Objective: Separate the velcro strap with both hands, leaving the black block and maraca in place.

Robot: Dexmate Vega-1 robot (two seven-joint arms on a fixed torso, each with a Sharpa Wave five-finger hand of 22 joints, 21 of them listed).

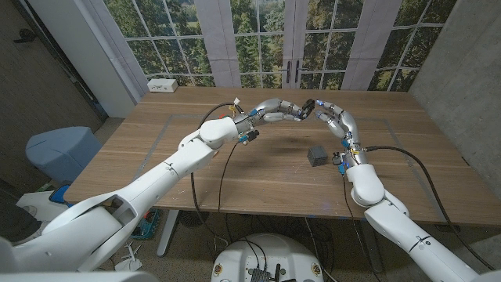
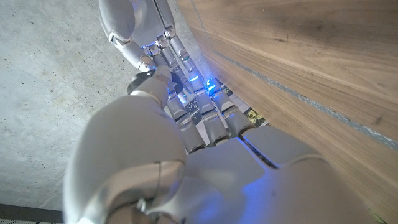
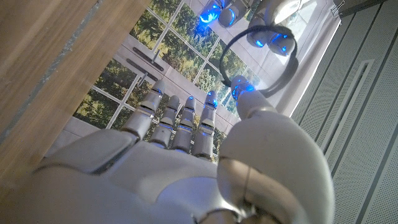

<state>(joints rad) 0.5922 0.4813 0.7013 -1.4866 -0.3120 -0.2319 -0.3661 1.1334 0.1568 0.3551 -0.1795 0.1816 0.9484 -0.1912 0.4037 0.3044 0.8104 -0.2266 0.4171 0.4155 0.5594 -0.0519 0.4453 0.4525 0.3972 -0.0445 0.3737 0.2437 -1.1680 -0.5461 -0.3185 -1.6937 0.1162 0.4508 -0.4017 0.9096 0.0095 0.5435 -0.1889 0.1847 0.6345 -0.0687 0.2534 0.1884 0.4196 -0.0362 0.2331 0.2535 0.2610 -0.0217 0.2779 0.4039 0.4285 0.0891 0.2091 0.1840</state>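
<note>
Both hands meet in the air above the far middle of the table (image 1: 235,176). Between them is the black velcro strap (image 1: 308,104), which curves in a thin loop (image 3: 291,62) in the right wrist view. My left hand (image 1: 278,111) pinches the strap from one side with its fingertips (image 3: 268,36). My right hand (image 1: 333,117) holds the other side, its thumb (image 3: 244,90) pressed on the loop and its other fingers stretched out. In the left wrist view the left hand (image 2: 205,168) reaches to the right hand (image 2: 134,25). The black block (image 1: 316,155) sits on the table below the hands.
A white box (image 1: 163,84) lies at the table's far left corner. A blue bin (image 1: 63,149) stands on the floor off the table's left side. Windows run behind the far edge.
</note>
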